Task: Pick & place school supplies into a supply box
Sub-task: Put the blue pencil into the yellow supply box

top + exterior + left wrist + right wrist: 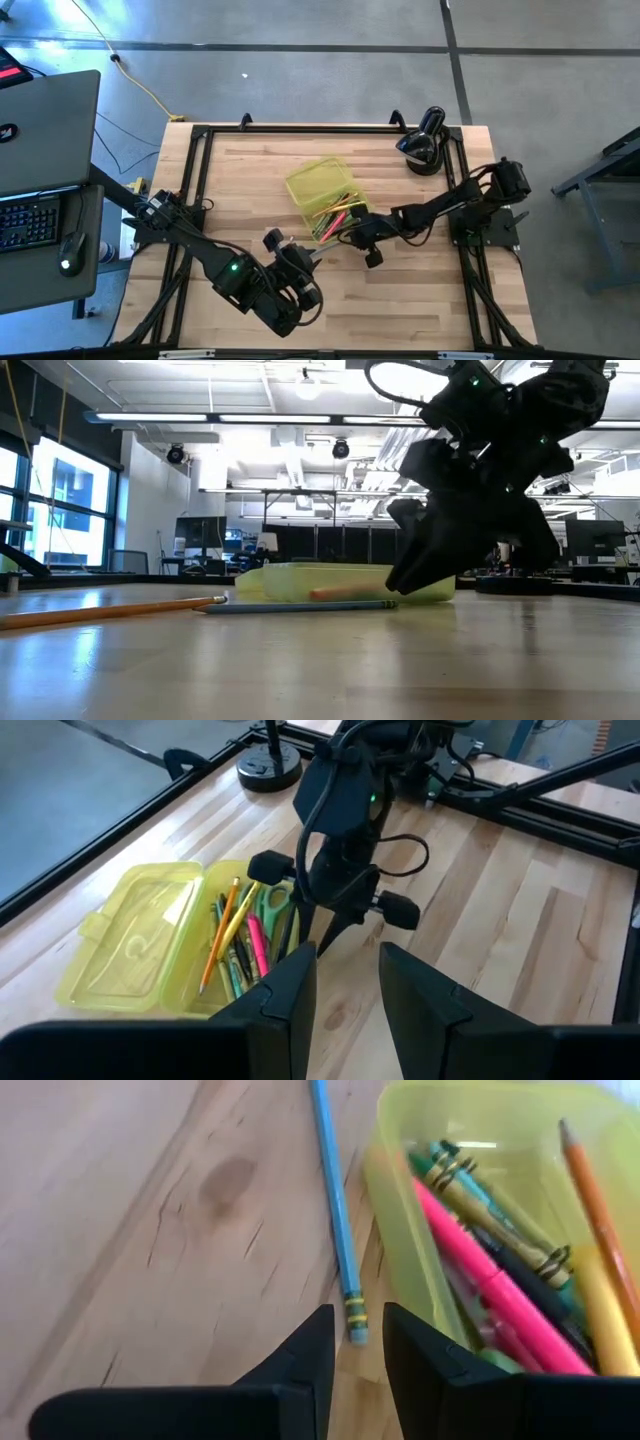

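Note:
The translucent yellow-green supply box [318,192] [165,935] lies open mid-table, its lid folded out flat. Several pens, crayons and pencils and the green-handled scissors [272,902] lie inside. A grey-blue pencil [335,1200] [290,606] lies flat on the table beside the box. An orange pencil [100,610] lies on the table apart from it. My right gripper [358,1320] [352,238] hangs over the box's near corner, narrowly open, with one fingertip on either side of the blue pencil's eraser end. My left gripper [348,985] [305,258] is open, nearer the near edge, and holds nothing.
A black rounded device [425,145] [268,765] stands at the far right corner of the table. A black frame rail [300,128] runs round the table's edges. Bare wood [420,300] lies near and right of the box. A laptop [45,130] sits on a side stand left of the table.

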`<action>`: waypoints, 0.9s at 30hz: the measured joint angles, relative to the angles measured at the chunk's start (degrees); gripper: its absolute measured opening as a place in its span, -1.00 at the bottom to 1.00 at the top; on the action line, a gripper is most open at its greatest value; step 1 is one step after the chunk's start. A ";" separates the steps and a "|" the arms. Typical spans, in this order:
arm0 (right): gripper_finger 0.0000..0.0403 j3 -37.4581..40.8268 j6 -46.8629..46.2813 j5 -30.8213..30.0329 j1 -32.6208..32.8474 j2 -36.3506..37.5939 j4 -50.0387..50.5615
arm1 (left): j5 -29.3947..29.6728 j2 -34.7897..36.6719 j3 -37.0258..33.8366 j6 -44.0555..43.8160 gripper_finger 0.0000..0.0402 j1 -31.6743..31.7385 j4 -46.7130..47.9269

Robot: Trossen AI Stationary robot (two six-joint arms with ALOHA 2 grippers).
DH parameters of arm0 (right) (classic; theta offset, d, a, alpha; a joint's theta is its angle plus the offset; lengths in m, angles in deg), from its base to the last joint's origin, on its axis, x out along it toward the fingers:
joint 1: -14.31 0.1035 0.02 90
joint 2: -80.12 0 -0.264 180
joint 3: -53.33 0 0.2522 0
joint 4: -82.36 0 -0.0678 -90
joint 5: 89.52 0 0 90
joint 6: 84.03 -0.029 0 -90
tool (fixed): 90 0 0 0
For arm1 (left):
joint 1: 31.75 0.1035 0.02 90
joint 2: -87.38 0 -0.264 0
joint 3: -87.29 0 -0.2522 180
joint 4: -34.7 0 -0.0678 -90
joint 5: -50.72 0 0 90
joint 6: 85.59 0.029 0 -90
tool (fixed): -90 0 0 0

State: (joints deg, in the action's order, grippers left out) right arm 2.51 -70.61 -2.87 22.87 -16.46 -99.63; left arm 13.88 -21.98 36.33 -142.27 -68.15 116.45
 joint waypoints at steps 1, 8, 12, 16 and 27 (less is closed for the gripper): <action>-0.67 0.00 0.08 0.24 -0.11 -0.34 0.03 | -0.09 0.00 0.00 0.58 -0.29 0.00 -0.32; -0.67 0.00 0.08 0.07 -1.17 -2.55 -0.86 | -0.43 0.00 0.00 1.54 -0.29 0.00 -0.93; -0.67 0.02 0.12 0.98 -1.56 -2.98 -2.97 | -1.20 -0.02 0.00 1.54 -0.29 0.00 -0.81; -0.67 -0.04 0.50 1.15 -1.58 -2.97 -1.57 | -1.31 -0.02 0.00 1.54 -0.29 0.00 -0.56; -0.87 -0.02 0.71 3.06 -1.45 -3.11 -1.27 | -1.26 -0.02 0.00 2.44 -0.29 0.00 -0.58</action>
State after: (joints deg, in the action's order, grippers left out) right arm 2.49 -69.90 0.19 21.42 -19.58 -100.90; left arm 12.62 -22.00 36.33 -139.83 -68.15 115.87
